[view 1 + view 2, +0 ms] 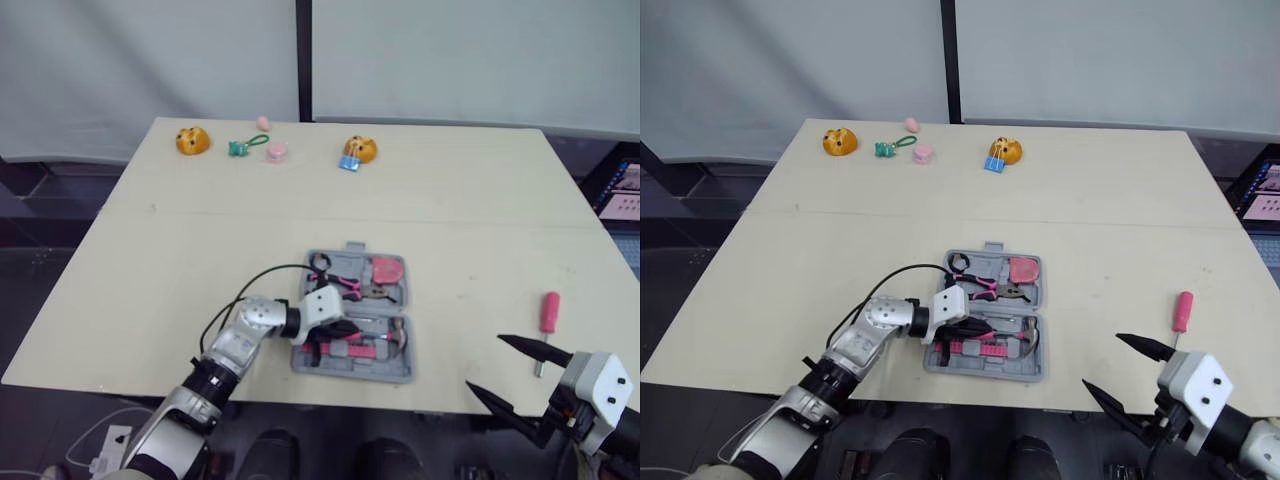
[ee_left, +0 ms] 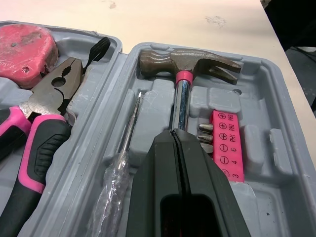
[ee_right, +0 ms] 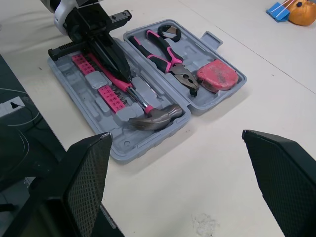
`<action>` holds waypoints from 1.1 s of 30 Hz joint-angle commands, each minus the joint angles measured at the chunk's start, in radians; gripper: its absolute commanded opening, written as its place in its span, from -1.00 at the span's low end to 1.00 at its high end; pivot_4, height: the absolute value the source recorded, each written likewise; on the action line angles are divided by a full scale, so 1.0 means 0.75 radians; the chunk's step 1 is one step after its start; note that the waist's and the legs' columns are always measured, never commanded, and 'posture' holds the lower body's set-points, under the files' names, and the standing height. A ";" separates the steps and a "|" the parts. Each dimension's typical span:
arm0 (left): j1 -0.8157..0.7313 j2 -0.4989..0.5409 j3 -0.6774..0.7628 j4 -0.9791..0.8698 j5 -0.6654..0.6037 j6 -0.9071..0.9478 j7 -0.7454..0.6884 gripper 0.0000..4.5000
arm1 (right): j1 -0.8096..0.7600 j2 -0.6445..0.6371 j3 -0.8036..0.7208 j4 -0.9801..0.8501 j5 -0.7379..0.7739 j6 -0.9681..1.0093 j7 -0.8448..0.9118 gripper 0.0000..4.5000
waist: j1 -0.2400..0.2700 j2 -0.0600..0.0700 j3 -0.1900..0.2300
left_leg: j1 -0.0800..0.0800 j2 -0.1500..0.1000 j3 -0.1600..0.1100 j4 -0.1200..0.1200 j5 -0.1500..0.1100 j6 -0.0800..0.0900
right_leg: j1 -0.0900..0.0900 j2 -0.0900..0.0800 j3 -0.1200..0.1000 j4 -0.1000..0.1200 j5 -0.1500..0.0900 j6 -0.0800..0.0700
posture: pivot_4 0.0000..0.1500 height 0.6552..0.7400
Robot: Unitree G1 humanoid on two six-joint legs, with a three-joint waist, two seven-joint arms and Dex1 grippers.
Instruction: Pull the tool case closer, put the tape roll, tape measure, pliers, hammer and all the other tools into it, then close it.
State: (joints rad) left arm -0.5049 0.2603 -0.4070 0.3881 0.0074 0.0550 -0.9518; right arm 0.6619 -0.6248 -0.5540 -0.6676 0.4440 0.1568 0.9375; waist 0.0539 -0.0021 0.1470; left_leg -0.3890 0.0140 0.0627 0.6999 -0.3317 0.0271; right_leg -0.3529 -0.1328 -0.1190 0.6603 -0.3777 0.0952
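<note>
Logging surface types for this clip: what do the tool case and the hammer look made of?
Tool case: grey moulded plastic, matte, judging by its formed recesses. Hammer: probably steel; dull brownish head, shiny reflective shaft; pink collar likely plastic.

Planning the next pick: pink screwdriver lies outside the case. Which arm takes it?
Right. The right gripper is open and sits near the screwdriver on the table's right side. The left gripper is shut, down inside the case over the hammer, farther away, so it looks worse placed.
</note>
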 commanded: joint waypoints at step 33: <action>0.039 0.033 -0.062 0.156 0.075 -0.009 -0.011 -0.99 | 0.015 -0.021 -0.071 -0.030 0.027 -0.004 -0.004 1.00 | -0.001 0.002 -0.001 | 0.012 0.002 -0.002 -0.001 -0.011 0.008 | 0.016 0.000 -0.001 -0.009 0.000 0.000 | 1.00 -0.71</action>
State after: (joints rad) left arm -0.5232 0.2656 -0.4435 0.4495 0.0511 -0.0201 -0.9427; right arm 0.6746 -0.6282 -0.5675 -0.6674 0.4441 0.1570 0.9376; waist 0.0533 -0.0009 0.1460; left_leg -0.3801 0.0154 0.0612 0.6988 -0.3402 0.0327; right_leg -0.3412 -0.1329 -0.1195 0.6532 -0.3779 0.0955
